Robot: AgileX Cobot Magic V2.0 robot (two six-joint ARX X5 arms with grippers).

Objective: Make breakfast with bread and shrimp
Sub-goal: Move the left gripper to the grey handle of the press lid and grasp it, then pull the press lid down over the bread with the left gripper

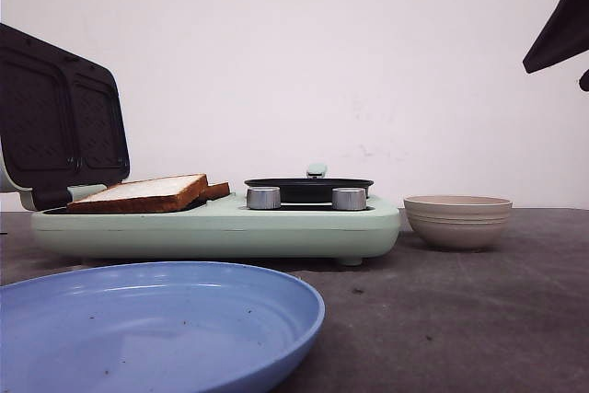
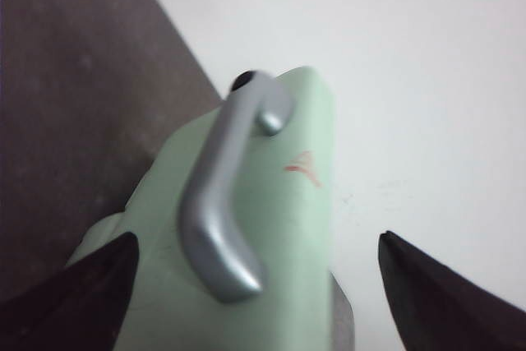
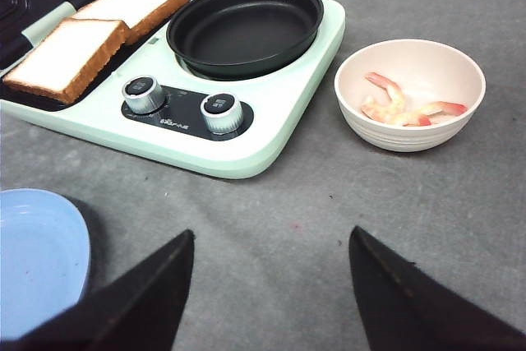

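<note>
Nearest in front view: blue plate (image 1: 156, 324) on the grey surface (image 1: 460, 319), bare apart from small specks. Behind it, the mint-green breakfast maker (image 1: 216, 227) with two silver knobs (image 1: 263, 198). On its left grill plate lie the two bread slices (image 3: 70, 55), side by side and touching, pale faces up; lid (image 1: 60, 117) raised behind them. On its right half, black frying pan (image 3: 245, 26). Right of the appliance, apart from it, beige bowl (image 3: 409, 94) holding the shrimp (image 3: 403, 108), pink-orange pieces.

Right end effector (image 3: 271, 285): fingers spread, above bare surface, gripping nothing. Left end effector (image 2: 255, 285): fingers spread either side of the lid's silver handle (image 2: 226, 195), no contact visible.
</note>
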